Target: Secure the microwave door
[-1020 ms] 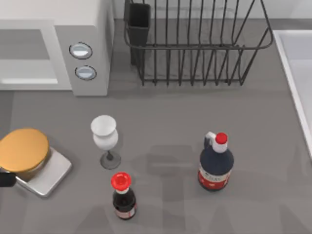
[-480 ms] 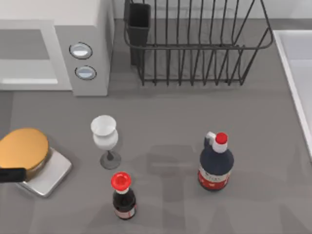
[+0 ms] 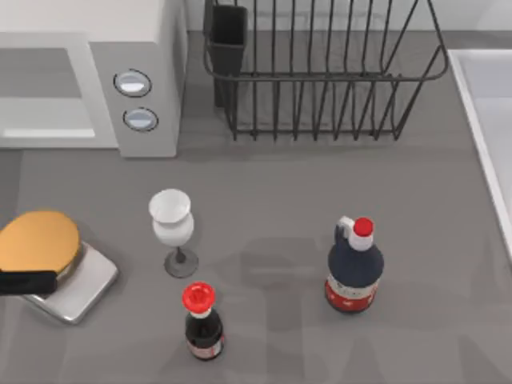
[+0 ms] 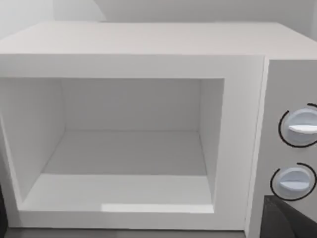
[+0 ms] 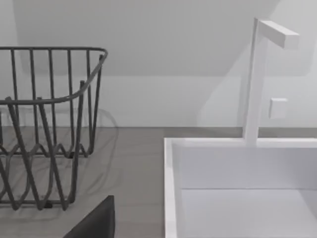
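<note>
Presently the microwave (image 3: pixel 160 88) stands at the table's far left corner with its cavity (image 4: pixel 129 148) fully open to the left wrist camera and the two dials (image 4: pixel 297 126) on the fixed panel beside it. Where the door panel itself lies cannot be told; by judgement it is swung out beyond the top view's left edge, on the side away from the dials. The left gripper (image 3: pixel 32 282) reaches in from that left edge, low over the orange disc (image 3: pixel 40 240) on the scale (image 3: pixel 80 292); whether it is wide or narrow cannot be told. The right gripper (image 5: pixel 96 220) is idle, its camera facing the rack (image 5: pixel 49 124) and sink (image 5: pixel 171 188); its state cannot be told either.

Assessment: the door is not yet secured, and the step in hand is the approach to it. Recommended practice is to bring the left gripper round to the outer face of the door, near its free edge and far from the hinge, where a light push turns it most easily. Push along the door's arc rather than straight at the cabinet, and follow through until the panel sits flush against the frame. Risk noted: the scale and disc lie directly under the gripper and the glass (image 3: pixel 171 220) stands near, so the sweep should stay above them.
</note>
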